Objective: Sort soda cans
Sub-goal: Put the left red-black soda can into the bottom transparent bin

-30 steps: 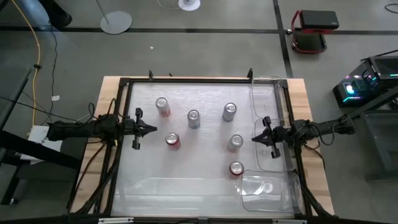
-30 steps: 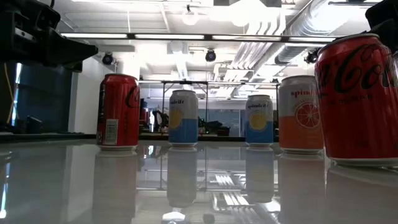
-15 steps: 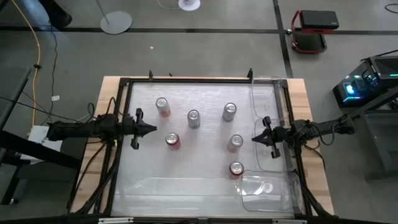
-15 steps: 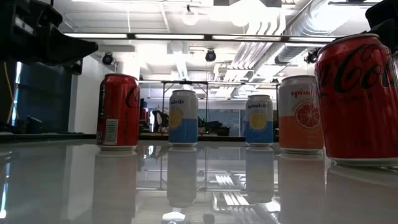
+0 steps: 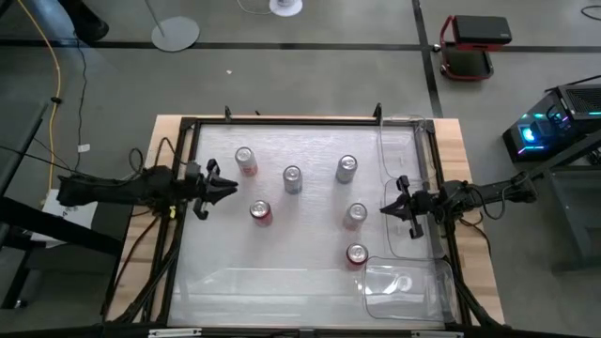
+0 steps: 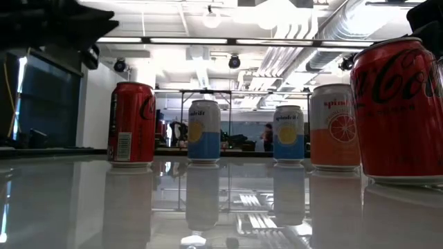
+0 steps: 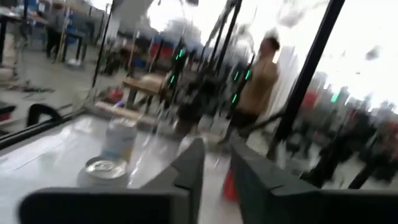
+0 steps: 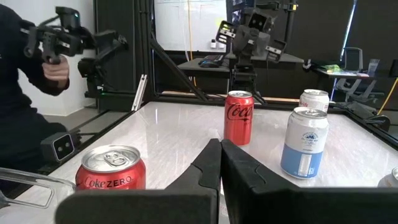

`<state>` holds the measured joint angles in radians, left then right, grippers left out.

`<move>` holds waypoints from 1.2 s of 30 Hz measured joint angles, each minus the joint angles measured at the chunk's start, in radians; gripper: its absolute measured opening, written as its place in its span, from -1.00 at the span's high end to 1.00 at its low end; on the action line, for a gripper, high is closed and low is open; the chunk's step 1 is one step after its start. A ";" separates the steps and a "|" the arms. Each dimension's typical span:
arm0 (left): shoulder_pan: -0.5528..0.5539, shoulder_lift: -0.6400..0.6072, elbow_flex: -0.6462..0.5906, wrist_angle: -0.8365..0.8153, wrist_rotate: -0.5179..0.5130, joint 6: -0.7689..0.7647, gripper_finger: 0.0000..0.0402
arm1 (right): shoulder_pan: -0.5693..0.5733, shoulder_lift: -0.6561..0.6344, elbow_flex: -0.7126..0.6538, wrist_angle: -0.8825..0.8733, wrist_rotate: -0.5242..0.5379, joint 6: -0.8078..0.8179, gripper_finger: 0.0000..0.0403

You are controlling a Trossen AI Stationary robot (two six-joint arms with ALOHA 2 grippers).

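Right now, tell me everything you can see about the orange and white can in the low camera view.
The orange and white can stands upright on the glossy white table, which mirrors it. Its body looks like thin metal, white at the top with orange-red lettering over an orange-slice picture, orange below. Its right edge is hidden behind the big red cola can nearer the camera. No claw touches it.

High view looks straight down on the whole table (image 5: 188, 282); low view sits at tabletop level, facing the same cans (image 6: 131, 124).
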<state>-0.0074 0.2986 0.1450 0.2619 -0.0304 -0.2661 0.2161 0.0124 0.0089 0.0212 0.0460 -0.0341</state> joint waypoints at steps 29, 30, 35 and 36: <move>-0.190 0.854 0.600 -0.436 -0.195 0.241 -0.72 | 0.000 0.001 0.000 0.000 0.000 0.000 1.00; -0.196 0.853 0.613 -0.489 -0.227 0.201 -0.72 | 0.000 0.001 0.000 0.000 0.000 0.000 1.00; -0.271 0.749 0.629 -0.646 -0.447 -0.049 -0.72 | 0.000 0.000 0.000 0.000 0.000 0.000 1.00; -0.299 0.729 0.618 -0.644 -0.475 -0.097 -0.72 | 0.000 0.001 0.000 0.000 0.000 0.000 1.00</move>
<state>-0.3061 1.0281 0.7632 -0.3821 -0.5054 -0.3630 0.2163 0.0131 0.0086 0.0212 0.0460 -0.0342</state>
